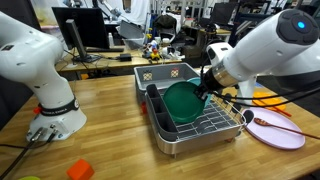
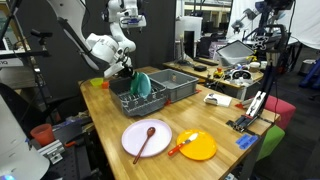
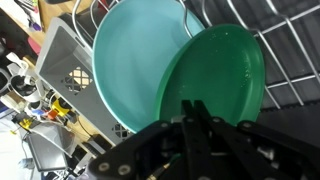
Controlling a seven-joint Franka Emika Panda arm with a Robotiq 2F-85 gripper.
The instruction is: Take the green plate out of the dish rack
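the green plate (image 3: 215, 80) stands on edge in the dish rack (image 1: 215, 126), so the main part of the task is not yet done. in the wrist view it leans just in front of a teal plate (image 3: 135, 60) and overlaps that plate's right part. rack wires show behind both. in both exterior views the green plate sits upright near the middle of the rack, and the rack rests on the desk (image 1: 110, 130) beside a grey bin (image 1: 165, 72).

the approach looks complete. the end effector (image 3: 194, 118) is at the plate's rim, and in the wrist view its dark fingers come together over the lower edge of the green disc. they stand close to each other, but the pictures do not show whether they pinch the rim or only lie against it, so its state cannot be told.

what is left, by this judgement, is to secure the hold if that is not done, lift the plate up and clear of the wires, carry it away and set it down on the desk. the lift is likely the delicate part, since the teal plate lies so near that it could be dragged or tipped. a pink plate (image 1: 285, 135) lies on the desk close beside the rack, and bare wood lies around it.
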